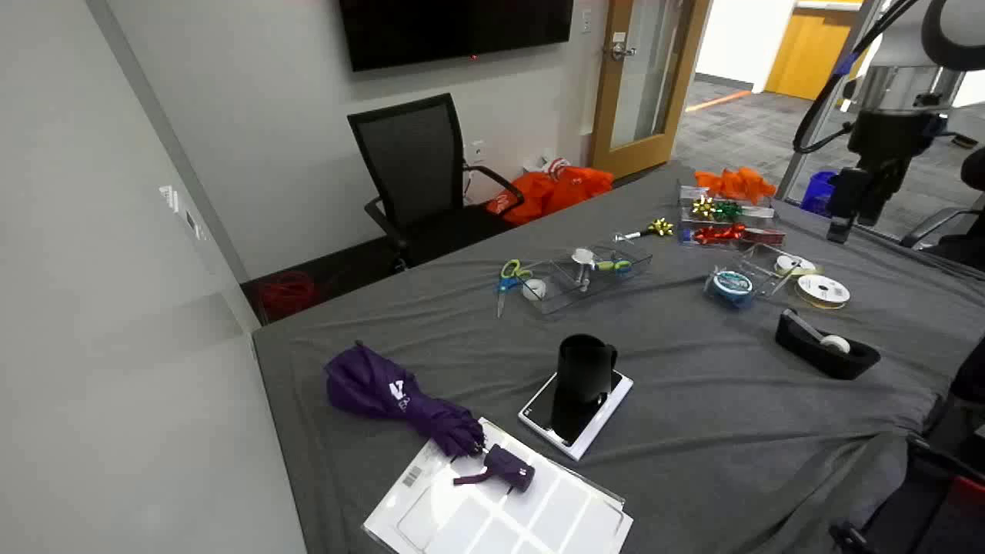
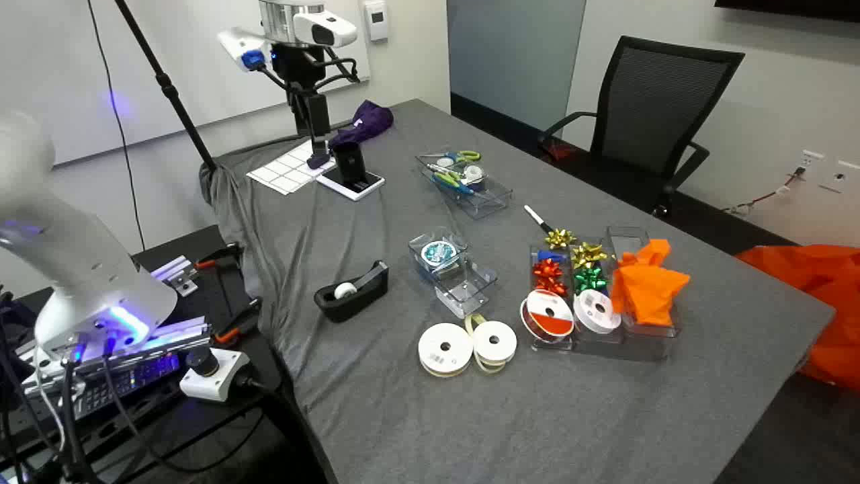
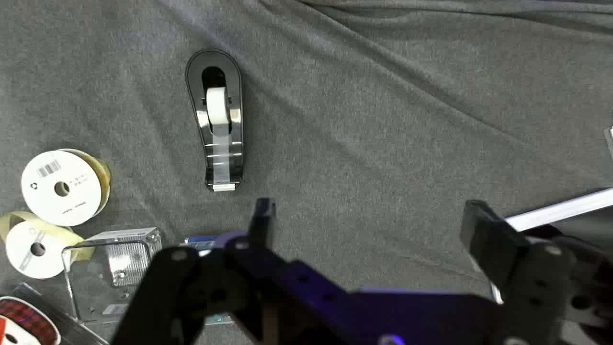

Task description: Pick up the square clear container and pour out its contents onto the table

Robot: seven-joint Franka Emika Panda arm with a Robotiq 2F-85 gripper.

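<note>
A table (image 2: 403, 417) draped in wrinkled dark grey was shown, and no part of the lifting or pouring appeared to have been completed. The likeliest square clear container (image 2: 423, 263), a small see-through box with round, teal-coloured contents (image 2: 439, 253), was seen in an exterior view resting on the table, roughly between a black tape dispenser (image 2: 356, 299) and a long clear tray (image 2: 489, 202). A second clear box (image 2: 463, 289) stood just beside it, so which of the two was meant could not be settled; the teal-filled one was favoured because contents could be made out in it. Whether smaller bits lay there as well could not be told. In the wrist view, the likely container was mostly hidden, toward the lower left, behind the gripper (image 3: 371, 223), with only patches of blue and teal showing. The gripper was poised above the table, its two fingers (image 3: 498, 247) spread wide, with nothing grasped and only the table seen between them. By judgement, the whole task was left to be carried out: the gripper needed to be brought over the box and lowered, the box clasped by its sides and raised, and then tipped until its contents were emptied onto the table.
</note>
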